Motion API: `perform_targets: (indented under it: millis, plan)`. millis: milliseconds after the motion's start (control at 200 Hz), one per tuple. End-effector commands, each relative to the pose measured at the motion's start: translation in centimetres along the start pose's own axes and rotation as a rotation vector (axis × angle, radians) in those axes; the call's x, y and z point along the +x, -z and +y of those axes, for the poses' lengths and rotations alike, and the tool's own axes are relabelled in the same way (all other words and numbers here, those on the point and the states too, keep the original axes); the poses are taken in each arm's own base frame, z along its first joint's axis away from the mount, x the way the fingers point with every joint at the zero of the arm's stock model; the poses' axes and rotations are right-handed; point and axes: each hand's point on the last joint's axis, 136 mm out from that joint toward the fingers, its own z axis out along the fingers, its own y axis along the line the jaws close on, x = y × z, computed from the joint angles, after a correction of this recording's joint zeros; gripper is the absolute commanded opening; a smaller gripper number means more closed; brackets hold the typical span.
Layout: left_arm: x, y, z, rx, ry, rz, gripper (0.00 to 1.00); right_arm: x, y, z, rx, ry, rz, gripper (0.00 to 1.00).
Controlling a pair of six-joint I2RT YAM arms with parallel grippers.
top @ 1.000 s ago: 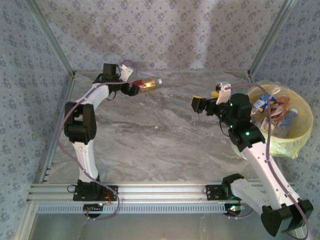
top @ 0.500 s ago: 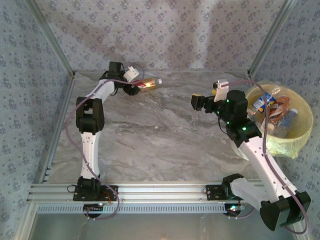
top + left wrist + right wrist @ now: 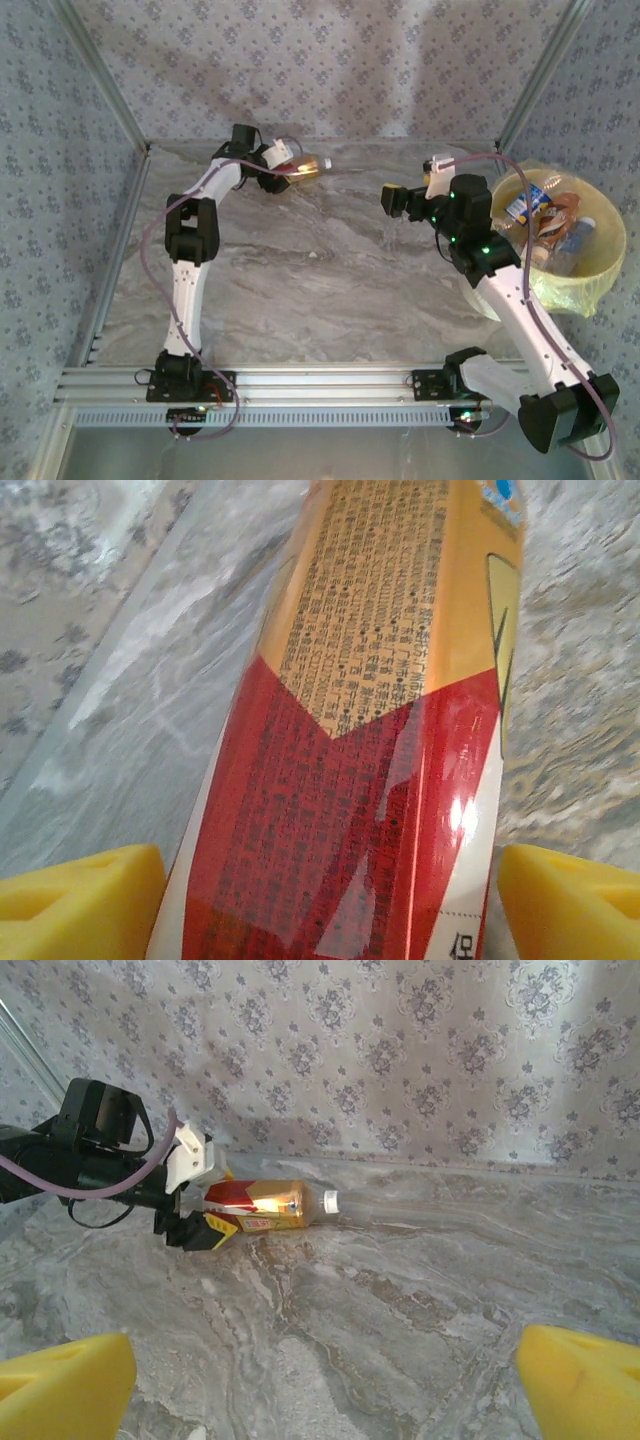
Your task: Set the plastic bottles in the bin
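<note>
A plastic bottle (image 3: 310, 167) with a red and gold label and a white cap lies on its side on the marble table near the back wall. It is also in the left wrist view (image 3: 370, 730) and the right wrist view (image 3: 268, 1206). My left gripper (image 3: 286, 170) (image 3: 330, 905) straddles the bottle's base end, its yellow fingers close against both sides, with a sliver of table showing by the right one. The bottle still rests on the table. My right gripper (image 3: 392, 200) (image 3: 325, 1380) hangs open and empty over mid-table, left of the bin (image 3: 612, 228). Several bottles (image 3: 545, 215) lie inside the bin.
The patterned back wall stands close behind the left gripper. The bin sits at the table's right edge beside the right arm. Bare marble (image 3: 300, 280) lies between the arms.
My left arm has reached right until its jaws came round the bottle's base, and the jaws have narrowed. The right arm has barely shifted.
</note>
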Motion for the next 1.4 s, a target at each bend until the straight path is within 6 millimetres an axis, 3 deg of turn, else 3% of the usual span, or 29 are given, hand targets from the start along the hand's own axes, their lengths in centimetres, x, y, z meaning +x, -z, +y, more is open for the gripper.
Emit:
perform_targets:
  millis: [0, 105, 305, 560, 744, 929, 1124, 1269, 1399]
  plan:
    - [-1.4, 0.4, -1.8, 0.088, -0.009, -0.043, 0.82, -0.9, 0.3, 0.2, 0.008, 0.023, -0.011, 1.0]
    - [-2.2, 1.2, -2.5, 0.103, 0.036, -0.053, 0.74, -0.7, 0.2, 0.1, 0.012, 0.024, -0.008, 1.0]
    - [-3.4, 3.1, -4.0, 0.107, 0.156, -0.066, 0.71, -0.8, 0.8, -0.7, 0.062, -0.027, -0.022, 1.0]
    - [-5.1, 5.8, -8.2, 0.036, 0.241, -0.183, 0.68, 0.8, 2.1, -2.3, 0.149, -0.129, -0.006, 1.0]
    - [-5.5, 8.2, -12.7, 0.015, 0.267, -0.182, 0.67, 3.2, 2.2, -2.3, 0.144, -0.235, 0.026, 1.0]
    - [-4.7, 10.7, -16.4, -0.042, 0.323, -0.191, 0.67, 4.8, 2.1, -1.1, 0.093, -0.328, 0.042, 1.0]
    - [-3.9, 12.3, -20.5, -0.061, 0.368, -0.187, 0.67, 8.1, 0.7, 0.7, 0.05, -0.472, 0.102, 1.0]
    - [-4.8, 14.2, -22.0, -0.075, 0.449, -0.276, 0.67, 10.7, -1.1, 2.1, 0.025, -0.599, 0.122, 1.0]
    - [-6.1, 14.9, -23.6, -0.071, 0.444, -0.309, 0.67, 11.2, -3.3, 4.2, -0.11, -0.687, 0.102, 1.0]
